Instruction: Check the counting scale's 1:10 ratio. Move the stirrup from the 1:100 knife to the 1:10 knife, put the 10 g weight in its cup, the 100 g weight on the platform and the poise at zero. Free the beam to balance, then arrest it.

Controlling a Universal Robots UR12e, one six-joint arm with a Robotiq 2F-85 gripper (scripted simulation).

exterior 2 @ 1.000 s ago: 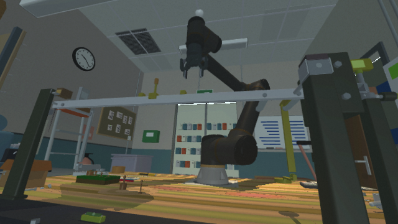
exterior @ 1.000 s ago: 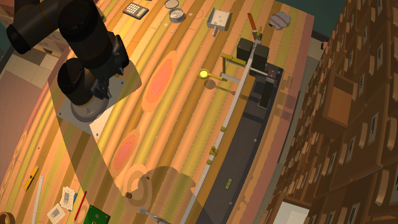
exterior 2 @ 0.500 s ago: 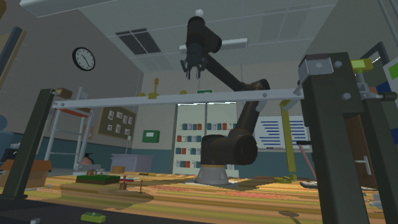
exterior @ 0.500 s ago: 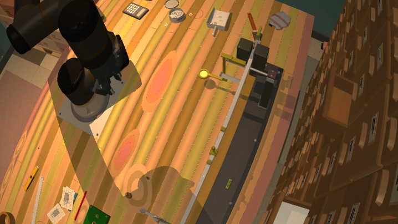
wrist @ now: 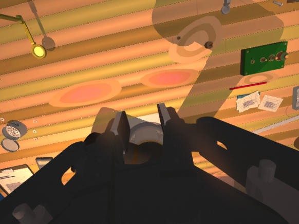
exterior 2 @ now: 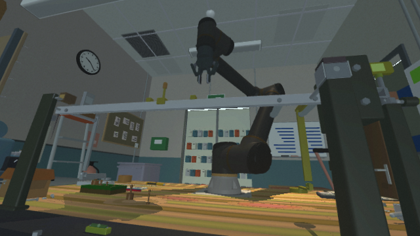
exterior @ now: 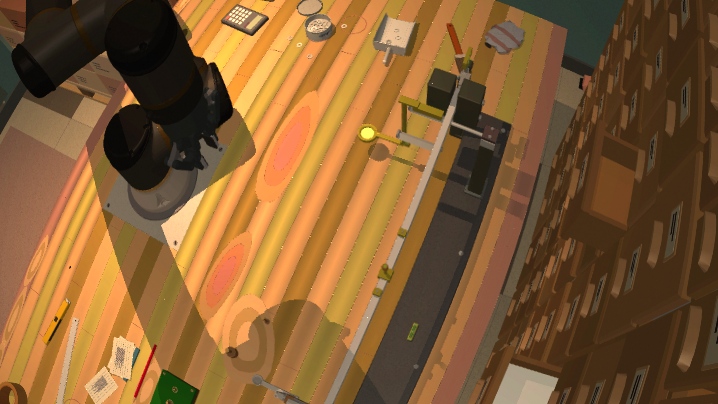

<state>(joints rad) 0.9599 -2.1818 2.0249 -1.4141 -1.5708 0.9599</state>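
Observation:
The counting scale stands along the bench's right side, its long grey beam (exterior: pixel 406 221) running over the dark platform (exterior: pixel 427 291) between dark posts. A brass poise (exterior: pixel 385 272) sits on the beam, with small yellow knife tabs (exterior: pixel 402 232) near it. A yellow lever with a round knob sticks out near the pillar end of the beam. Two small weights (wrist: pixel 209 45) stand on a round tan mat, beside a green circuit board (wrist: pixel 264 57). My gripper (wrist: pixel 142 120) hangs high above the arm's own base, far from the scale; it is partly closed and holds nothing.
The arm's base plate (exterior: pixel 160 191) lies directly under the gripper. A tin of washers (exterior: pixel 318 26), a calculator (exterior: pixel 244 19) and a grey tray (exterior: pixel 395 35) lie at the far end. Paper slips (exterior: pixel 113 367), a red pencil and a ruler lie at the near end.

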